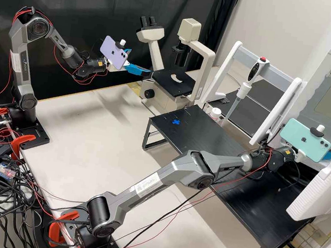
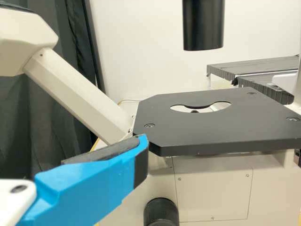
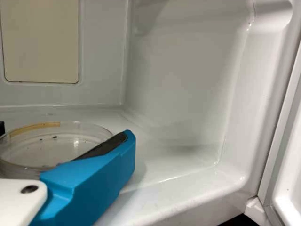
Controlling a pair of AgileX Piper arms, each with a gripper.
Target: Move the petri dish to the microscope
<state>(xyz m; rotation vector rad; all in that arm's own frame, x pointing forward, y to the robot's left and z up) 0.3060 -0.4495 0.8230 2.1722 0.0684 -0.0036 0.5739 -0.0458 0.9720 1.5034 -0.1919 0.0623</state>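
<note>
Gripping at lower left, right wrist view: right fingers (image 3: 96,176) are flanking the dish (image 3: 44,146), whose round form is offering no long axis. Left fingers (image 1: 138,70) are standing apart, upper centre of the high view, near the microscope (image 1: 164,83). The right arm (image 1: 183,171) is lying nearer the dish and bearing a label (image 1: 147,185), print illegible.

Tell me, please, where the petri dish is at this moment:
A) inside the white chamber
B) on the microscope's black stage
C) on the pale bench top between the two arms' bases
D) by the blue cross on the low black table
A: the right wrist view shows the clear petri dish low down within the smooth white walls of the chamber.
</note>
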